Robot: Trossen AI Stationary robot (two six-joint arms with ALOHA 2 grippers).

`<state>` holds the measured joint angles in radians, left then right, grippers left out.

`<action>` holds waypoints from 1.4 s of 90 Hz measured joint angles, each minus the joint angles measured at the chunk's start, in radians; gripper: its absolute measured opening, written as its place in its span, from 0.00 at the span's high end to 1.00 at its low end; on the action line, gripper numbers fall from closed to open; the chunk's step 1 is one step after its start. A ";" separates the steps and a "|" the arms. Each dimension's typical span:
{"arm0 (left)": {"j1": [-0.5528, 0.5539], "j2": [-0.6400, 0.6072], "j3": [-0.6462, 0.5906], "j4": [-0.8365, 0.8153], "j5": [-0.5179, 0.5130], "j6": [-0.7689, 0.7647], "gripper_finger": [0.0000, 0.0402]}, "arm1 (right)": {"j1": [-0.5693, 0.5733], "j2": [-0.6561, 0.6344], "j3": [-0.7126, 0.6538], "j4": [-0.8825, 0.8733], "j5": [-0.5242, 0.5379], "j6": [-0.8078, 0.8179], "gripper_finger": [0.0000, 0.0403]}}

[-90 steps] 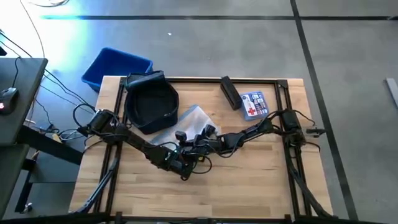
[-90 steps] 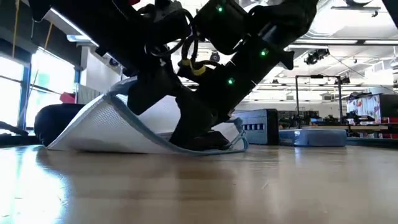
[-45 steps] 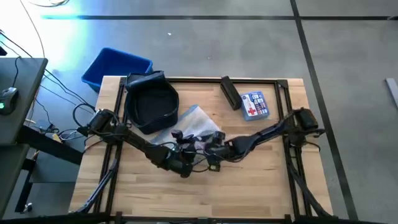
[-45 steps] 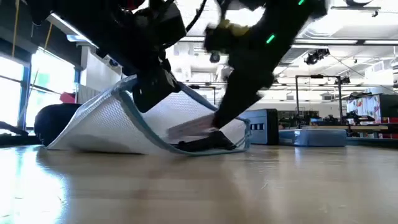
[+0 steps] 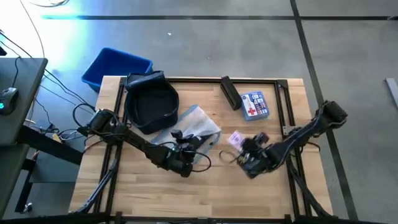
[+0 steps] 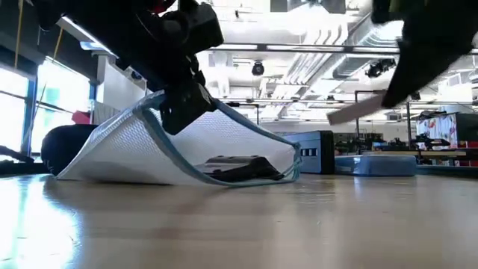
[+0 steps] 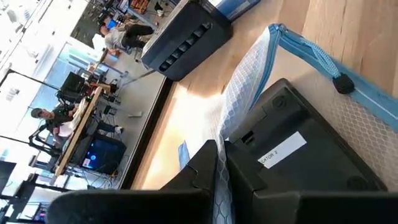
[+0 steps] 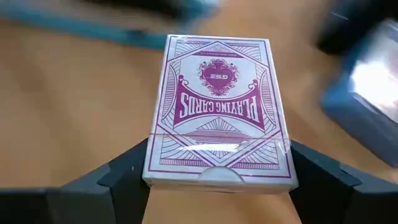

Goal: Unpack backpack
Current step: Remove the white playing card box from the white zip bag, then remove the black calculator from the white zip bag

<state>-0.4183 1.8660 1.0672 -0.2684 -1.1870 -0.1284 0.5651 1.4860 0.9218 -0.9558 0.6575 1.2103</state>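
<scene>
Playing-card pack (image 8: 217, 112) in right pincer (image 5: 244, 151) (left pincer (image 5: 185, 144) pinching mesh pouch (image 6: 142, 149))

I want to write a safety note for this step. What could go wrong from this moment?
1. The right gripper holds the playing card box only at one end, above the table; it may slip or tilt.
2. The left gripper holds up the edge of the mesh pouch with a dark item inside; if the edge slips free, the mouth may fall shut.
3. The first-aid kit and black case lie near the right arm's side; a wide swing may knock them.
</scene>
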 joint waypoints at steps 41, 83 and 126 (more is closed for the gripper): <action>0.018 0.000 -0.001 0.027 0.019 -0.001 1.00 | -0.585 -0.125 -0.453 1.040 -0.191 -0.455 0.30; 0.019 0.000 -0.002 0.030 0.055 -0.001 1.00 | -0.736 0.309 -0.089 1.075 -0.176 -0.701 0.17; 0.015 0.000 -0.002 0.028 0.056 -0.001 1.00 | -0.638 0.236 0.027 0.977 -0.039 -0.886 0.09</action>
<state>-0.4030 1.8660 1.0653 -0.2404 -1.1314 -0.1297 -0.0725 1.7223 0.9489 0.0214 0.6185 0.3244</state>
